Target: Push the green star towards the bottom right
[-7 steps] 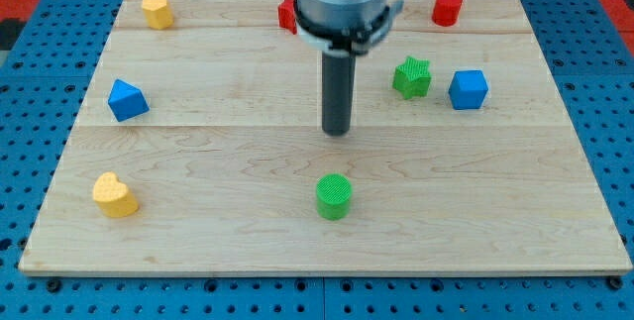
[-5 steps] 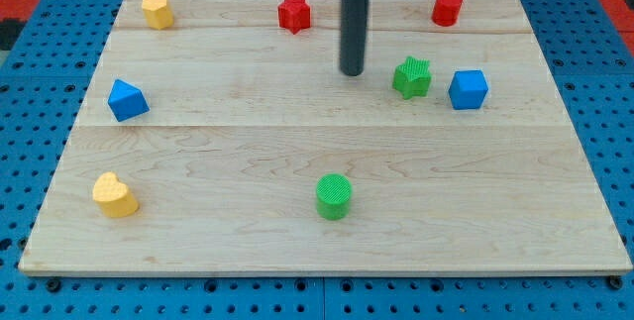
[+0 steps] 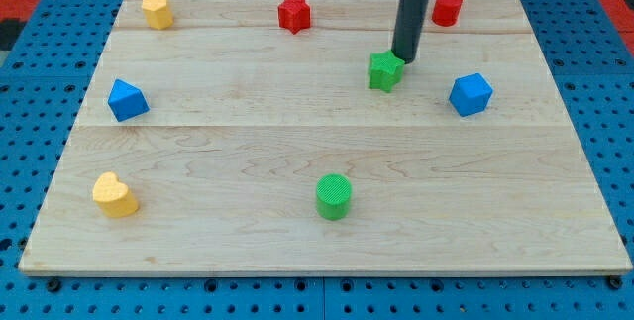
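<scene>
The green star (image 3: 385, 71) lies on the wooden board (image 3: 248, 152), right of centre in the upper half. My tip (image 3: 404, 60) is at the star's upper right edge, touching it or nearly so. The dark rod rises from there to the view's top. The blue cube (image 3: 471, 93) sits to the star's right, a little lower.
A red cylinder (image 3: 447, 8) stands just right of the rod at the top. A red star (image 3: 293, 13) and a yellow block (image 3: 156, 10) are along the top. A blue triangular block (image 3: 127, 99) and a yellow heart (image 3: 115, 194) are at the left. A green cylinder (image 3: 334, 196) is at bottom centre.
My tip has moved up and then right, from the board's middle to the star's upper right. The green star has shifted left and slightly up. The blue cube has turned slightly.
</scene>
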Controlling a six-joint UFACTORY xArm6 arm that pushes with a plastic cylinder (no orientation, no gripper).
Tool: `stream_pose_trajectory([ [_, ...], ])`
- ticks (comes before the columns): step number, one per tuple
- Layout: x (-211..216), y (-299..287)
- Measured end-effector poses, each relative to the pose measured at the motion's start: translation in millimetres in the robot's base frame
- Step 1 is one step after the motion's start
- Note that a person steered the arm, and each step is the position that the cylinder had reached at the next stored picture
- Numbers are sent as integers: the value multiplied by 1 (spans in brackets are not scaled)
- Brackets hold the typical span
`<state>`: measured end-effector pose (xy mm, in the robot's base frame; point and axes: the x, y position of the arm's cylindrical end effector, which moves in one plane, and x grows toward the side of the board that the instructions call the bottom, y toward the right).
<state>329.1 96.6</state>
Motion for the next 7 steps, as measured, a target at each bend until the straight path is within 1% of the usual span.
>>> stream_pose_trajectory([
  [1, 25, -31],
  [2, 46, -75],
  [3, 48, -141],
  [4, 68, -89],
  [5, 56, -72],
  [7, 88, 12],
])
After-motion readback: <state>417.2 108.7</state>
